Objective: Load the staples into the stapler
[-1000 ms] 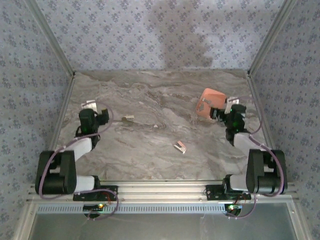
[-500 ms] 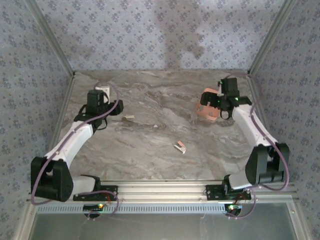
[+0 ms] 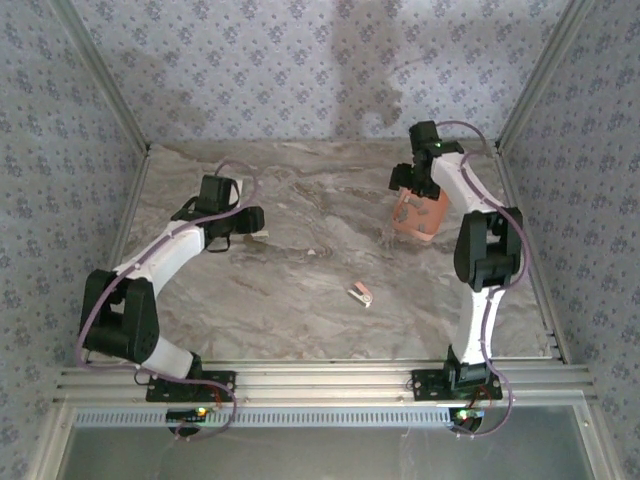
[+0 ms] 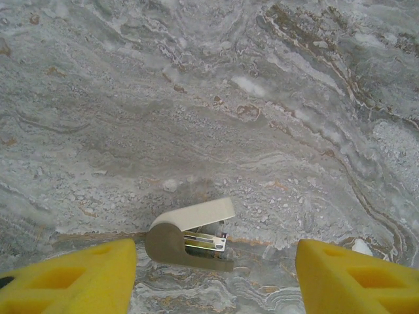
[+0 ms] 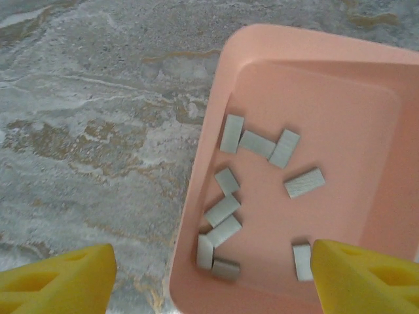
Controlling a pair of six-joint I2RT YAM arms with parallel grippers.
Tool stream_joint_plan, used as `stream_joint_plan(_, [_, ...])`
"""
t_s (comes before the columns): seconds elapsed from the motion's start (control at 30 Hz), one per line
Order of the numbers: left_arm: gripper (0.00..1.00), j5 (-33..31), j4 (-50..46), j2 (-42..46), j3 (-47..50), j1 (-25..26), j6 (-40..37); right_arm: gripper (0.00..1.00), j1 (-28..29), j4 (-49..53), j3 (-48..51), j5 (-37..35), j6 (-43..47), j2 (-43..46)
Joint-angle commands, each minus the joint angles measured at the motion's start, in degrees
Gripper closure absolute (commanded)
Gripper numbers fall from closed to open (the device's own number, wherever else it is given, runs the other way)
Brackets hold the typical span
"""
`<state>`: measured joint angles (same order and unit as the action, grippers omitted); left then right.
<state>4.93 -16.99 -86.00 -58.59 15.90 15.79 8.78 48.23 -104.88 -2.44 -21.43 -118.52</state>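
Observation:
The stapler (image 3: 361, 293), tiny with a pink top over a white base, lies alone on the marble near the middle front, far from both grippers. Several grey staple strips (image 5: 222, 210) lie loose in the salmon tray (image 5: 196, 196) at the back right (image 3: 418, 222). My right gripper (image 5: 211, 278) hangs open over the tray's back left corner, holding nothing. My left gripper (image 4: 215, 278) is open above a whitish oblong piece (image 4: 190, 239) with a cream lid raised over a taupe body and a metal rail. That piece lies between the yellow fingers (image 4: 72, 278), untouched.
Patterned walls and metal frame posts (image 3: 115, 95) close in the table at the left, right and back. A small pale fragment (image 3: 315, 252) lies on the marble between the whitish piece (image 3: 260, 236) and the stapler. Open marble runs across the middle and front.
Both arms have stretched out from their folded poses. The left gripper came over the whitish piece and the right shifted toward the back over the tray. The stapler has not moved.

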Motion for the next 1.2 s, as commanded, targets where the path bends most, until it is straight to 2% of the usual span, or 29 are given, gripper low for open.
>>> stream_joint_plan(0.0, [0.35,0.9,-1.3,-1.2,-1.4,0.6,0.8,0.24,-0.4,4.9,-5.4,-0.9,-0.3,-4.2])
stream_joint_plan(0.3, [0.35,1.2,-1.0,-4.0,-2.6,0.9,0.8,0.42,-0.6,3.6,-10.0,1.8,0.0,-12.5])
stream_joint_plan(0.4, [0.35,1.2,-1.2,-5.0,-3.1,0.9,0.9,0.51,-0.4,1.5,-10.3,2.9,2.1,-14.3])
stream_joint_plan(0.57, [0.35,1.8,-1.7,-6.4,-3.7,1.0,0.9,0.57,1.2,3.5,-11.3,2.9,4.8,-16.2])
stream_joint_plan(0.73, [0.36,2.3,-1.6,-6.8,-3.6,1.1,1.1,0.65,2.1,3.6,-10.0,1.7,6.8,-15.7])
stream_joint_plan(0.83, [0.36,2.3,-1.7,-6.7,-3.6,1.2,0.9,0.73,3.0,2.8,-8.6,1.6,8.4,-14.6])
stream_joint_plan(1.17, [0.36,2.0,-1.9,-4.6,-1.9,1.7,0.7,0.86,6.3,1.8,-2.3,2.1,14.2,-10.2])
